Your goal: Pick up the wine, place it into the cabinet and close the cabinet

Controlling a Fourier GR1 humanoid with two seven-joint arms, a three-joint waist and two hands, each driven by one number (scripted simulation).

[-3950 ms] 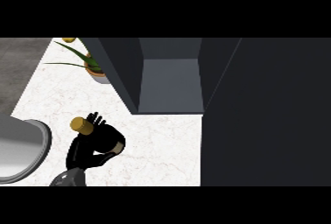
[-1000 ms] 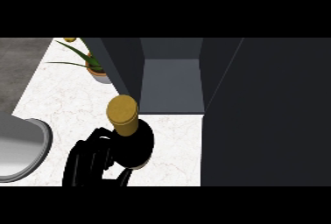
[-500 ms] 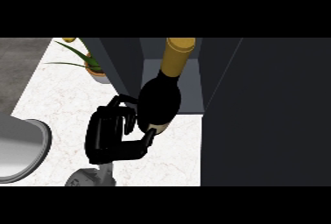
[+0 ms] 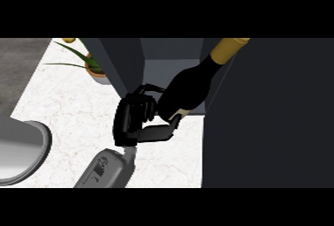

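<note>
A dark cabinet is filling the right side, its grey opening facing the white counter. A grey sink is curving in at the lower left, and a potted plant is sitting near the cabinet's left wall. Compared with half a second ago, the wine bottle is tilting further right, its gold top now in front of the cabinet's dark right side. The left hand is grasping the bottle's base, fingers and thumb curling around it.
</note>
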